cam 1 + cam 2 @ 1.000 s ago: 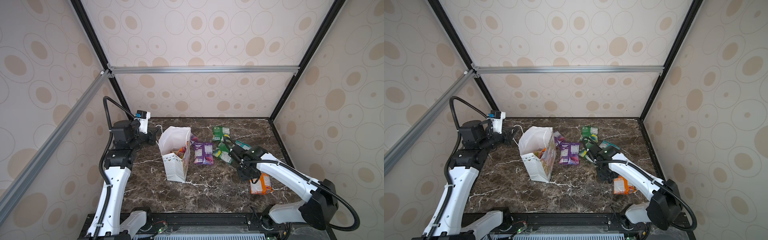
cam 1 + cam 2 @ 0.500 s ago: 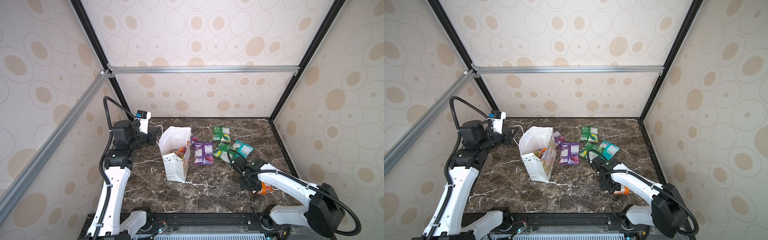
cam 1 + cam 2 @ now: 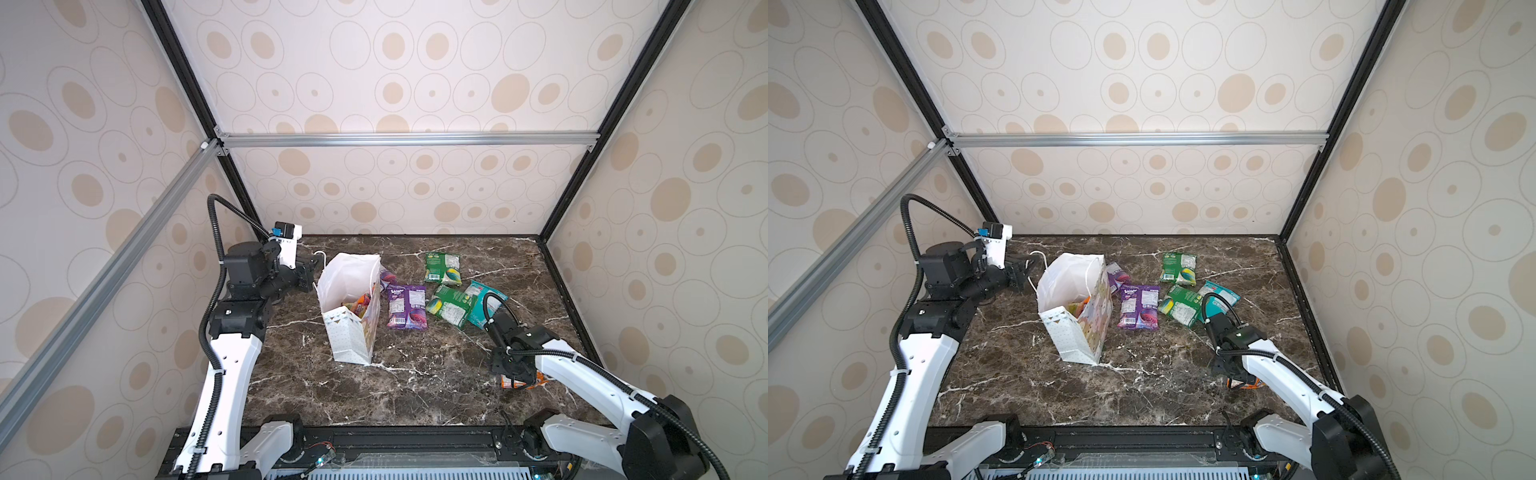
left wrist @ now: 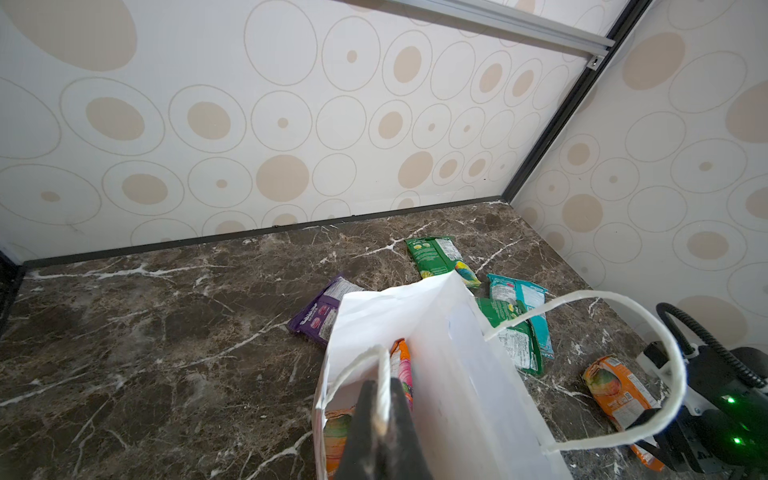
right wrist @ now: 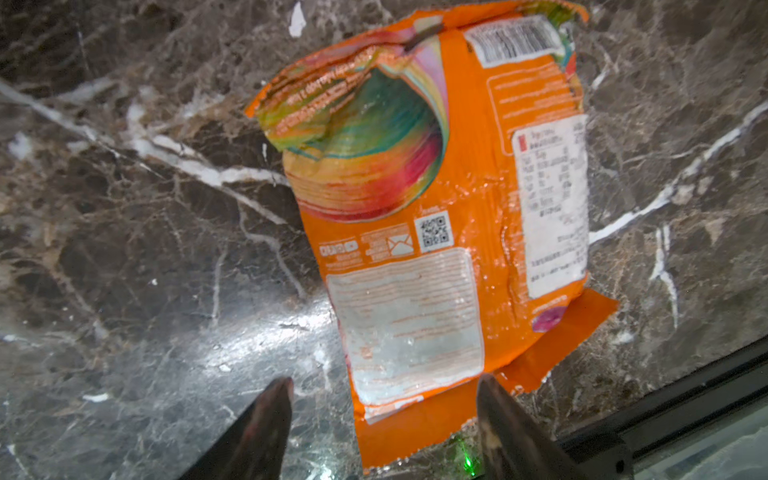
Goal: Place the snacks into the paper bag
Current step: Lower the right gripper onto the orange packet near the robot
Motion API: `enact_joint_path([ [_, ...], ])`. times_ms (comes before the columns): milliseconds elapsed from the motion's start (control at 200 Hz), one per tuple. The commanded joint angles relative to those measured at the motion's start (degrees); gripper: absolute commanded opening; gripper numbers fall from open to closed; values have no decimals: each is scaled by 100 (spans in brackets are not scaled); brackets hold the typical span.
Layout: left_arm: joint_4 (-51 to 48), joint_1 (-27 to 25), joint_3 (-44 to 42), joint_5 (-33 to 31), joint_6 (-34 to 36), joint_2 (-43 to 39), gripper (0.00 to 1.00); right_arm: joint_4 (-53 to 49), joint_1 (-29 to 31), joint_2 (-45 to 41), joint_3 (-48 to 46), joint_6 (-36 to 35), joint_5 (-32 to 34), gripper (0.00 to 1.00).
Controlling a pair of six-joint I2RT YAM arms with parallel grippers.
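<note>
Your right gripper (image 5: 380,388) shifts to the orange snack packet (image 5: 436,216), jaws spreading for pickup; left gripper (image 4: 382,400) stays clamped on the cord handle (image 4: 350,371) of the paper bag (image 4: 440,374).

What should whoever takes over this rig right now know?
Left pincer: shut on the paper bag's cord handle; bag upright, mouth open.
Right pincer: open, poised over the orange packet lying near the table's front edge.
Done: at least one orange snack inside the bag.
Left: that orange packet, purple packet beside the bag, purple packet behind it, far green packet, near green packet, teal packet.
</note>
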Motion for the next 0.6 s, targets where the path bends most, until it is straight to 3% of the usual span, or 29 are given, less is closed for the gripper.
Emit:
enact_joint_path([
  [0,183,44,1,35,-107,-114,0,195,-150,57,80,-186,-9,73],
  [390,146,45,46,13,-68,-59,0,788,-1329,360,235,-940,-277,76],
  [595,157,46,13,27,-46,-111,0,939,-1455,812,323,-1228,-555,76],
])
